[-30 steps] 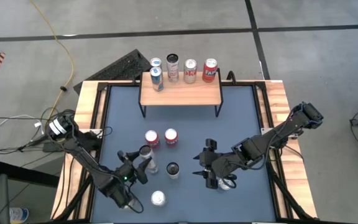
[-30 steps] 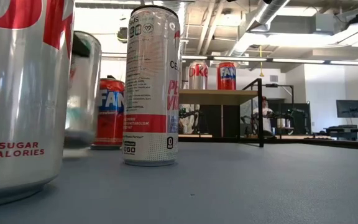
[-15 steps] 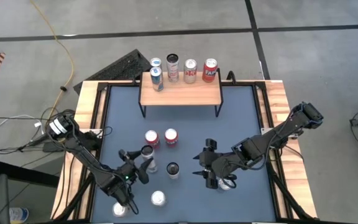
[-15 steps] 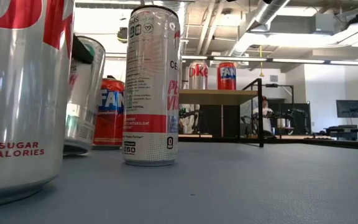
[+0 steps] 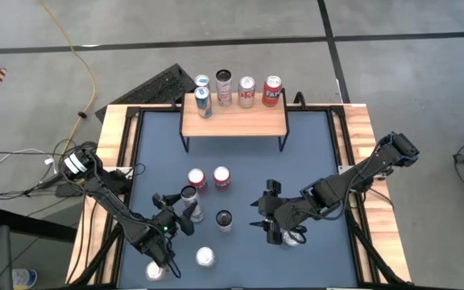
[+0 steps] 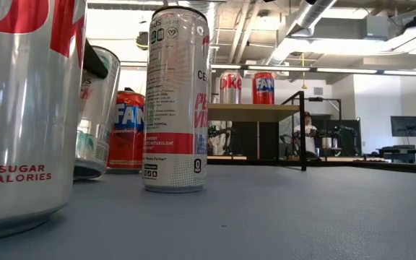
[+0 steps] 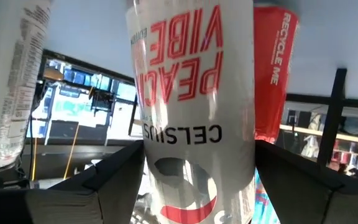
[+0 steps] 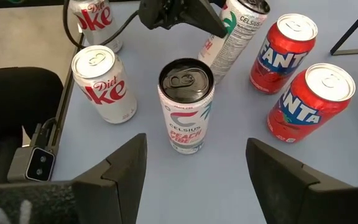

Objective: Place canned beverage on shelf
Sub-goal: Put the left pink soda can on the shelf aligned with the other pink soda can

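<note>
Your left gripper [image 5: 185,213] is part open around a tilted Celsius can [image 8: 235,34] at the bench's [image 5: 312,153] near left; two Fanta cans [image 5: 197,180] are crowding it. Right gripper [image 5: 268,219] is waiting, jaws spread. The shelf [image 5: 234,119] is sitting far.

Bright, even light on your table [image 5: 312,161] from ceiling strip lights [image 6: 352,70] up in the low view. Shadows stay short and soft. The nearest can [image 6: 20,108] looms sharp, and the Celsius can [image 7: 191,106] fills your left wrist view, soft-edged.

Left end effector [image 5: 177,216] part open and tilted, right end effector [image 5: 271,221] spread wide
</note>
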Action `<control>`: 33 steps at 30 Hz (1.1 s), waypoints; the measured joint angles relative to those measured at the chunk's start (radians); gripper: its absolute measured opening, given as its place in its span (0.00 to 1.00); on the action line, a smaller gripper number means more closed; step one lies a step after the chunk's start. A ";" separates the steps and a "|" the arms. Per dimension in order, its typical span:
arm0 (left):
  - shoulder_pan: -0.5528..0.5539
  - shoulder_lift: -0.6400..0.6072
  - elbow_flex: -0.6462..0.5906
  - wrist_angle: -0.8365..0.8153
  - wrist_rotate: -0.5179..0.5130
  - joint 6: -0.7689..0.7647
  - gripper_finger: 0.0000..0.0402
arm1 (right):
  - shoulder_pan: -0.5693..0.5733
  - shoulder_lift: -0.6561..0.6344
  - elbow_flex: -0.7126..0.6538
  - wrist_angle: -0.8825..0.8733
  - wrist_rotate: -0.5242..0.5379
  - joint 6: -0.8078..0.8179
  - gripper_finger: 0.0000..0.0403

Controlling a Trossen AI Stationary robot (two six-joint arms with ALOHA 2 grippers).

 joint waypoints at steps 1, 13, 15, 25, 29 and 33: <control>0.000 0.000 0.005 -0.002 0.004 0.000 0.72 | 0.000 0.000 0.000 0.000 0.000 0.000 0.63; 0.000 0.000 0.071 -0.088 0.030 -0.033 0.72 | 0.000 0.000 0.000 -0.001 -0.004 -0.003 0.63; 0.000 0.000 0.079 -0.094 0.040 -0.034 0.72 | 0.000 0.000 0.000 -0.001 -0.004 -0.003 0.63; -0.006 0.000 0.102 -0.104 0.054 -0.023 0.73 | 0.000 0.000 0.000 -0.001 -0.005 -0.001 0.63; -0.007 0.000 0.102 -0.104 0.045 -0.021 0.73 | 0.000 0.000 0.000 -0.001 -0.005 0.000 0.63; -0.007 0.000 0.102 -0.103 0.024 -0.011 0.73 | 0.000 0.000 0.000 -0.001 -0.005 0.000 0.63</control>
